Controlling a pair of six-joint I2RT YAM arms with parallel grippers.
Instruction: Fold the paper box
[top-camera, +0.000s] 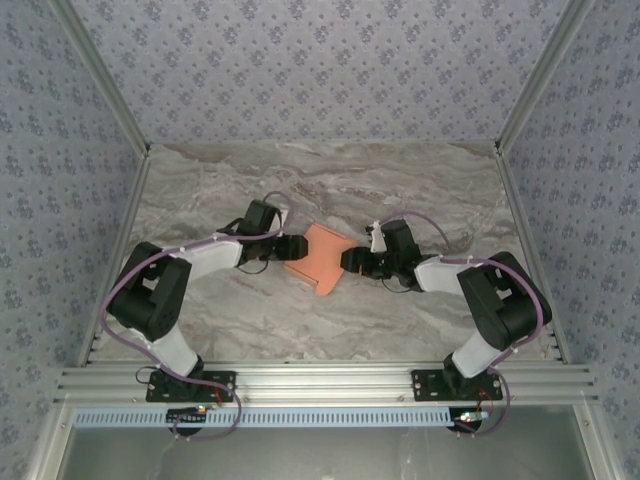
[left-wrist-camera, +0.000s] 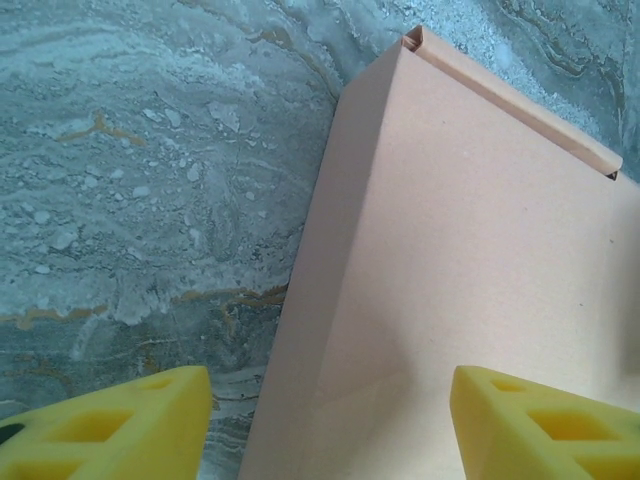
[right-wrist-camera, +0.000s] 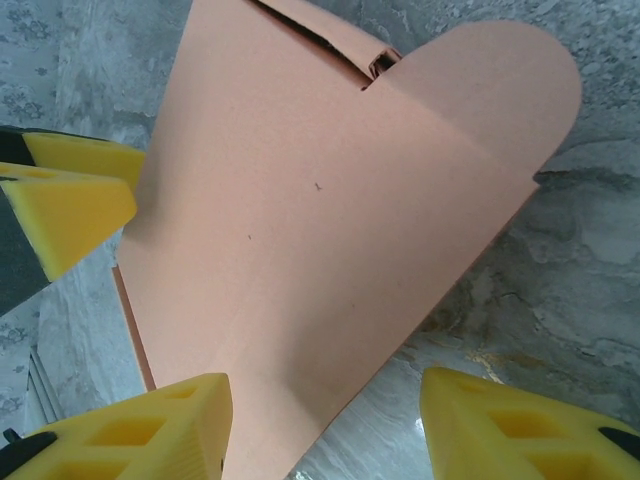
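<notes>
Marble-patterned worktop (top-camera: 320, 180) runs back to walls (top-camera: 320, 60) papered in a small blue-grey floral print. From where I stand, two arms reach in from an aluminium rail (top-camera: 320, 382) at the near edge. About the middle of the worktop lies the paper box (top-camera: 322, 258), salmon-orange card, partly folded. The left arm (top-camera: 160, 290) comes at it from one side and the right arm (top-camera: 490, 290) from the other. The left jaws and the right jaws face each other with the box between them, each close against an edge of the card; I cannot tell whether they touch it.

Seen from the left wrist, the left jaws stand wide open and hold nothing. One yellow finger (left-wrist-camera: 110, 425) hangs over bare marble and the other over the card. The long folded edge of the box (left-wrist-camera: 480, 260) runs up between them. A narrow folded strip (left-wrist-camera: 510, 95) lines its far end.

From the right wrist, the right jaws are likewise spread wide, gripping nothing. The near corner of the box (right-wrist-camera: 320, 220) points down into the gap between the two yellow fingers (right-wrist-camera: 140, 430), nearer the left-hand one. A rounded flap (right-wrist-camera: 500, 90) sticks out at the upper right. A yellow finger of the left jaws (right-wrist-camera: 70, 200) sits just beside the card's left edge.
</notes>
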